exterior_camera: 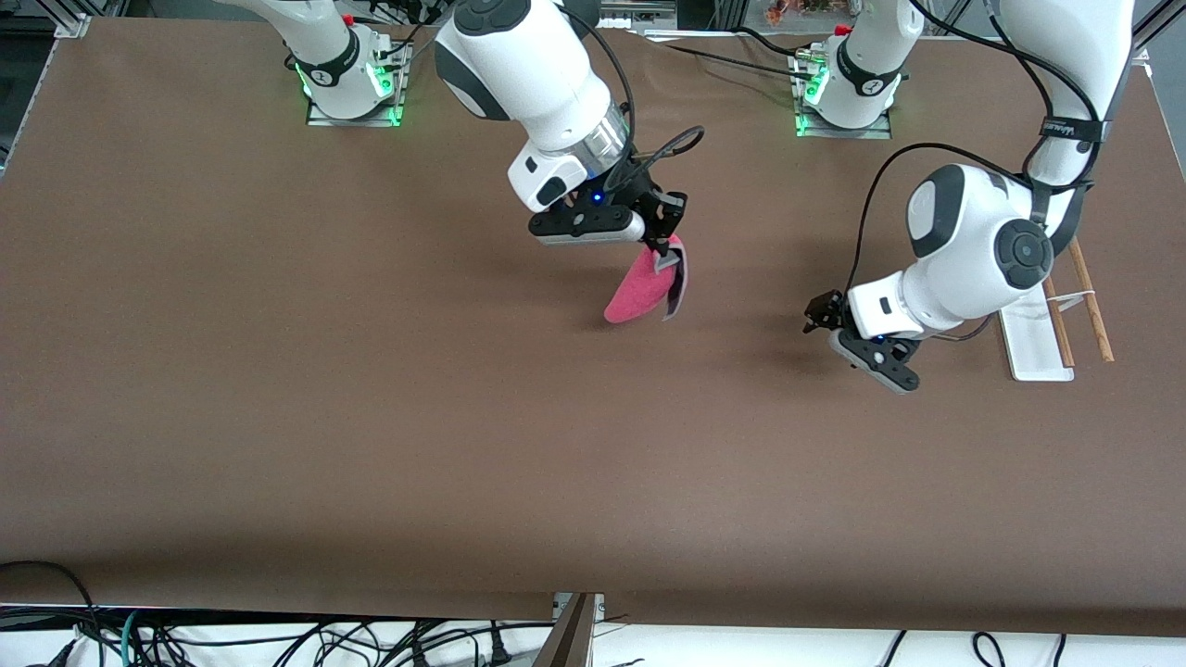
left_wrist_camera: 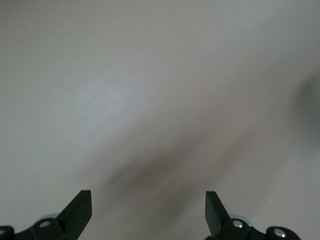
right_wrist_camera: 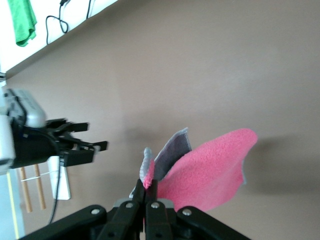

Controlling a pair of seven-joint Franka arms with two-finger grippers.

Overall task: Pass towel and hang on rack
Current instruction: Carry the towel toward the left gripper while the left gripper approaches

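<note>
**A:** Right gripper (exterior_camera: 663,248), status?

**B:** Clamped on the towel (exterior_camera: 639,295). In the right wrist view the fingers (right_wrist_camera: 145,197) are pressed together on one corner of the cloth, and the pink pile fans out from the pinch with a grey edge folded up beside it. The gripper is raised over the middle of the table (exterior_camera: 371,417); the towel hangs from it, clear of the surface, with its shadow on the brown top underneath.

**A:** Left gripper (exterior_camera: 834,347)?

**B:** Jaws spread wide, nothing between them. The left wrist view shows both fingertips (left_wrist_camera: 80,207) apart with only bare table surface past them. It hovers low over the table toward the left arm's end, well apart from the towel, pointing nearly straight down.

**A:** And the rack (exterior_camera: 1038,347)?

**B:** Standing on the table at the left arm's end, partly hidden by that arm. White flat base, two thin brown rods side by side joined by a white crosspiece. Nothing hangs on the rods.
</note>
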